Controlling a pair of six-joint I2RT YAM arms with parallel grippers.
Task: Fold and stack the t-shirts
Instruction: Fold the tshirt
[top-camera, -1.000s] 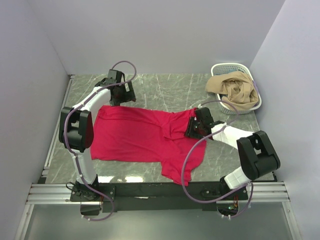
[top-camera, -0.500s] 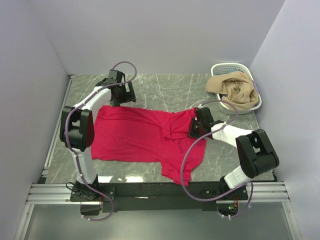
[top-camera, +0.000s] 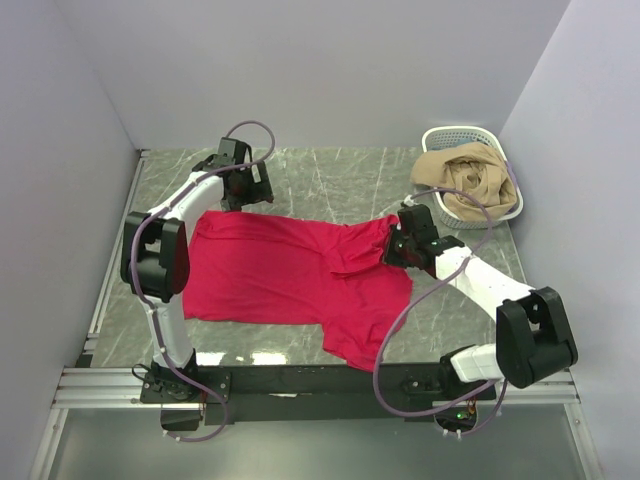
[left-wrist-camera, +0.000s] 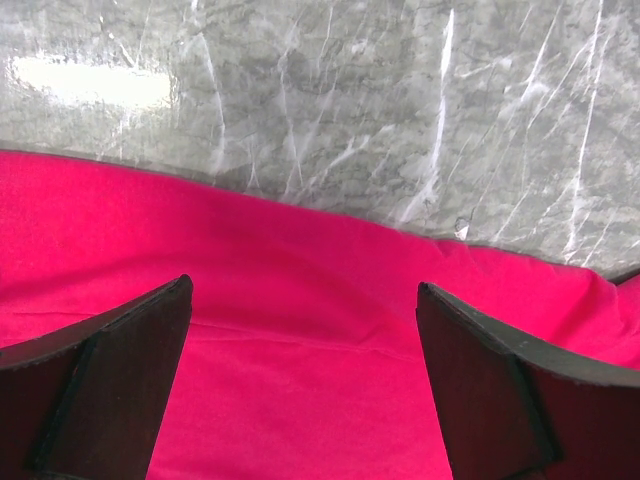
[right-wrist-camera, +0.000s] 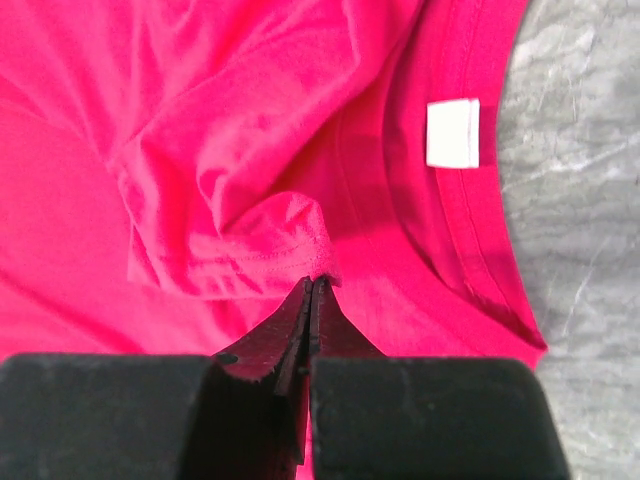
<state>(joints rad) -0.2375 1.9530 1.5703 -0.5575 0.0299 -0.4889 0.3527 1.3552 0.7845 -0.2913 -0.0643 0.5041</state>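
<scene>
A crimson-red t-shirt (top-camera: 280, 275) lies spread on the marble table, bunched near its right end. My right gripper (top-camera: 393, 245) is at that bunched part. In the right wrist view its jaws (right-wrist-camera: 312, 282) are shut on the hemmed edge of a folded flap of the t-shirt (right-wrist-camera: 200, 120), with the white neck label (right-wrist-camera: 452, 132) just beyond, by the collar. My left gripper (top-camera: 240, 190) hangs at the shirt's far left edge. In the left wrist view it stands wide open (left-wrist-camera: 303, 287) over the red cloth (left-wrist-camera: 300, 400), holding nothing.
A white lattice basket (top-camera: 505, 150) stands at the back right with tan cloth (top-camera: 465, 180) heaped in it and hanging over its rim. Walls close in the table on the left, back and right. Bare marble (top-camera: 330, 175) shows behind the shirt.
My right gripper has shut on the shirt's flap and shifted slightly right and back, its elbow swinging out to the right. The left arm has not moved.
</scene>
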